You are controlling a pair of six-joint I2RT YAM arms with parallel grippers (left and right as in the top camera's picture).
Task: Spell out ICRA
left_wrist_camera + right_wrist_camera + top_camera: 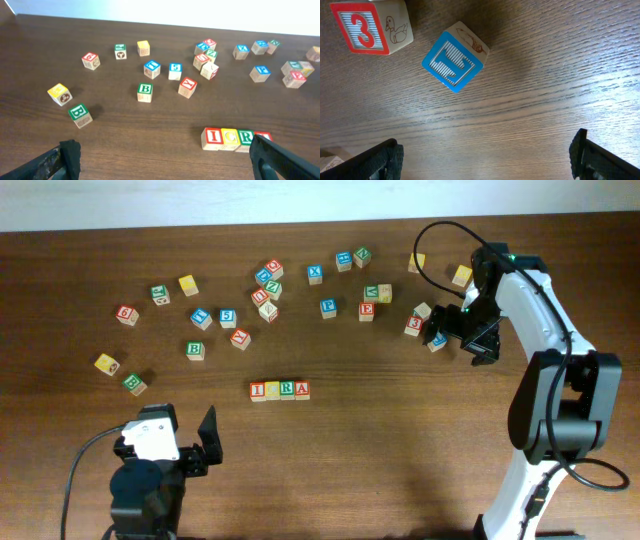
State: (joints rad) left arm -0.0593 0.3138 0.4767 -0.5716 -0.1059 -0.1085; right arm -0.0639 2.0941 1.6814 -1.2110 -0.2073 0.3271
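Note:
Four wooden cubes stand side by side in a row near the table's middle: red I (258, 390), yellow C (273, 390), green R (288, 390), red A (302, 390). The left wrist view shows I (213, 138), C (230, 138) and R (245, 138); the A (263, 135) is mostly hidden behind one finger. My left gripper (162, 162) is open and empty, raised at the front left, short of the row. My right gripper (487, 155) is open and empty at the far right, just right of a blue cube (453, 61) and a red "3" cube (367, 27).
Loose letter cubes lie scattered over the far half of the table, among them a green B (195, 350), a red E (367, 311) and a yellow cube (105, 363). The right arm (545, 320) reaches in from the right side.

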